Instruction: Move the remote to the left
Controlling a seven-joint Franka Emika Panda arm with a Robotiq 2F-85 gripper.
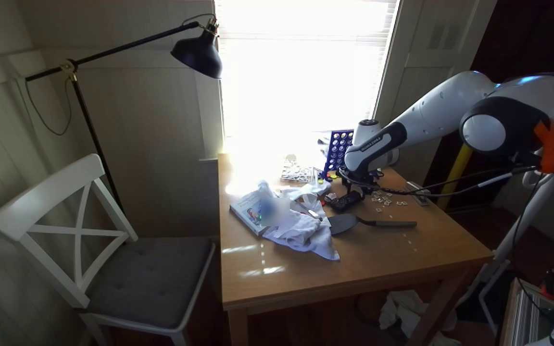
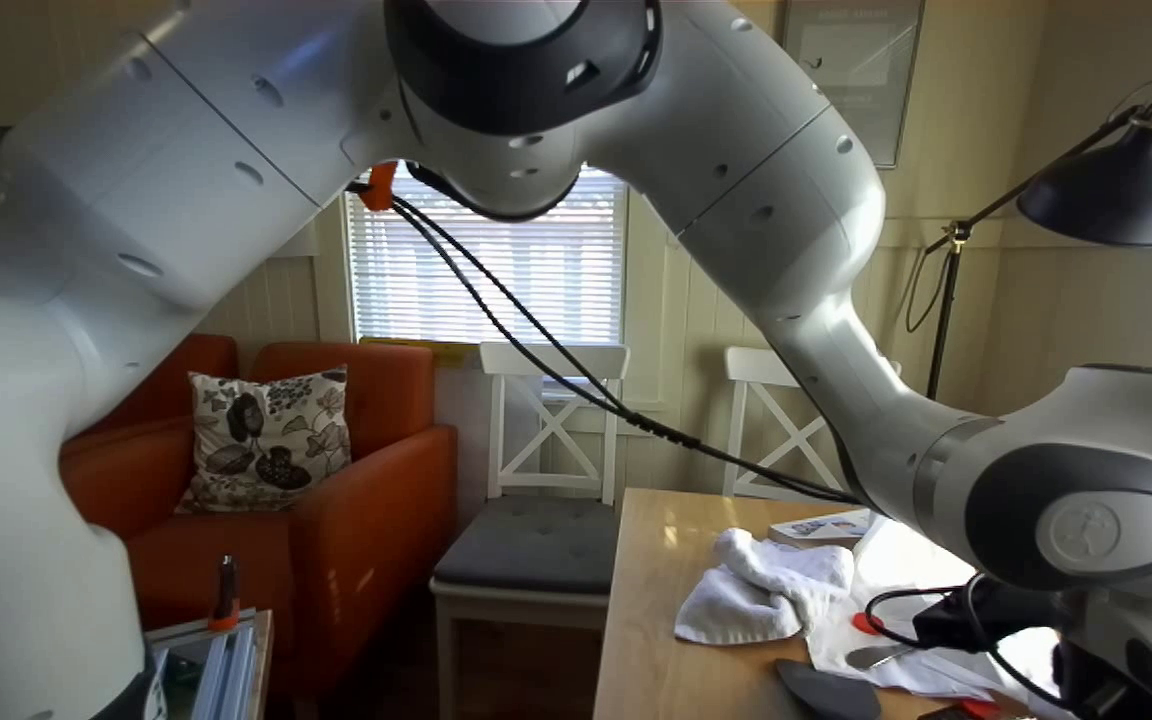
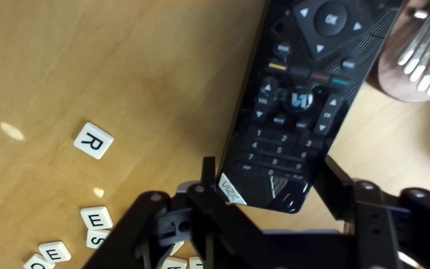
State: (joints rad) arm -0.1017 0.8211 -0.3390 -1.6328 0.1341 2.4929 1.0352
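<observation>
The remote is a black bar with buttons and a VIZIO label, lying on the wooden table [image 1: 354,259]. It shows in an exterior view [image 1: 346,202] and fills the middle of the wrist view [image 3: 289,112], slanted to the jaws, its far end cut off by the frame's top. My gripper [image 3: 268,160] is closed on the remote's labelled end, with one finger against each side edge. In an exterior view the gripper [image 1: 356,188] is low over the remote's right end. Another exterior view shows only part of the gripper [image 2: 1086,680]; the remote is not clear there.
Letter tiles [image 3: 93,141] lie left of the remote. A metal-tined item [image 3: 429,52] is close on its right. A grey spatula [image 1: 343,223], white cloth [image 1: 301,230], book [image 1: 245,216] and blue grid rack [image 1: 338,149] stand or lie around it.
</observation>
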